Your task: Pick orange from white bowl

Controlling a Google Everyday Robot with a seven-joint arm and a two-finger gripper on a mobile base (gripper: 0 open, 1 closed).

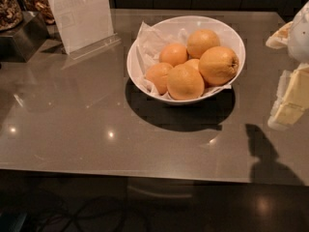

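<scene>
The white bowl (227, 29) stands on the grey counter, right of the middle, lined with crinkled white paper and holding several oranges. The orange (218, 65) with a small dark stem dimple lies on the bowl's right side, on top of the pile. An equally big orange (185, 82) with no dark spot lies at the bowl's front. Smaller, deeper-orange fruits (174, 53) lie behind them. My gripper (291, 102) hangs at the right edge of the view, to the right of the bowl and apart from it, above the counter.
A clear acrylic sign holder (79, 13) stands at the back left. A jar of nuts (7, 6) on a metal box (24, 37) is at the far left. The counter's front edge (145, 170) runs across the lower view.
</scene>
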